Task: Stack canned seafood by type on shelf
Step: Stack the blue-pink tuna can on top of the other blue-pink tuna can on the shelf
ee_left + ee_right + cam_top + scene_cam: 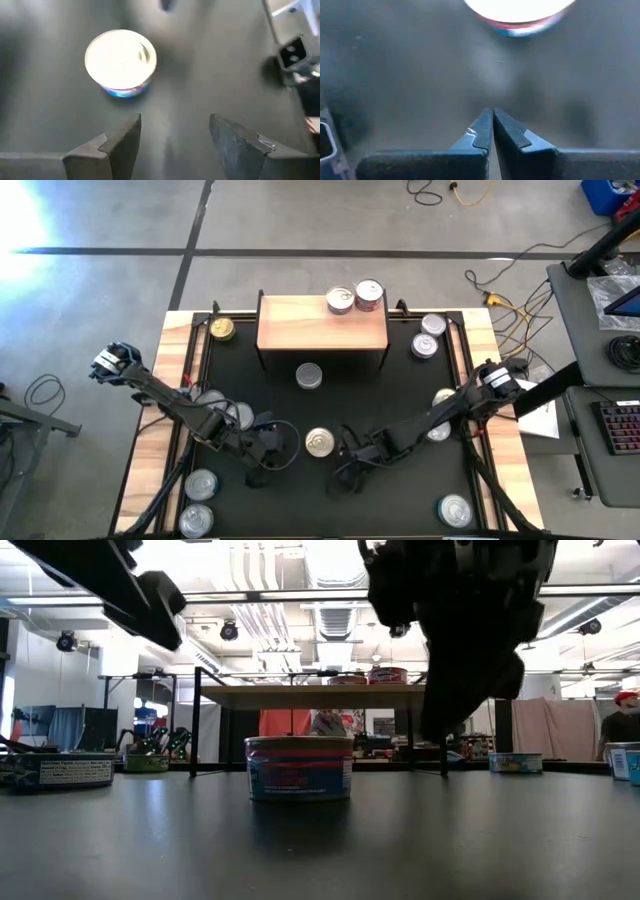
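Silver-lidded, blue-and-red-labelled can (320, 442) on black mat (400, 500), between spread, empty left hand (283, 448) and pressed-together right hand (343, 448).

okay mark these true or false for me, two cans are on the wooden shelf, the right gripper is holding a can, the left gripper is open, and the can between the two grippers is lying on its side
1. Two cans sit on the wooden shelf. True.
2. The right gripper holds a can. False: its fingers are shut together with nothing between them.
3. The left gripper is open. True: its fingers stand apart over the black mat, empty.
4. The can between the grippers lies on its side. False: it stands upright on the mat, lid up.
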Tool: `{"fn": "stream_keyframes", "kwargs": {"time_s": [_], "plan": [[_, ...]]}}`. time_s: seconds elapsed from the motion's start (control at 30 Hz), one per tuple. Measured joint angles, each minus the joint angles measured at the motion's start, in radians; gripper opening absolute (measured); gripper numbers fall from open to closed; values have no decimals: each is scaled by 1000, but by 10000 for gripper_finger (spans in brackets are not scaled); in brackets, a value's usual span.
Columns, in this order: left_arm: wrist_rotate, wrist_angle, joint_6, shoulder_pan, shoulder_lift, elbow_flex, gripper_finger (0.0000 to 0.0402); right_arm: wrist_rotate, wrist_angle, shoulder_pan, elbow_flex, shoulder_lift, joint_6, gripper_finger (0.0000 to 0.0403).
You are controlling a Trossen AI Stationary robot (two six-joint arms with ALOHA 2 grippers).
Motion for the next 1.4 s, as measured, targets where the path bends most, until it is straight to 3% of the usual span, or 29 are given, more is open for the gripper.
{"fn": "stream_keyframes", "kwargs": {"time_s": [0.2,0.43,0.63,0.93,1.2,1.4], "plan": [[-3,224,64,64,2,-139,222,10,214,-16,-1,67,-28,9],[-2,270,183,139,2,-188,222,38,216,-74,0,111,-47,9],[48,247,170,151,42,-162,229,65,146,-118,10,93,-122,9],[67,217,156,151,134,-125,278,116,119,-188,74,94,-224,9],[61,76,173,152,126,-110,323,114,-120,-164,149,82,-237,9],[52,5,187,154,89,-114,336,107,-136,-130,151,82,-199,9]]}}
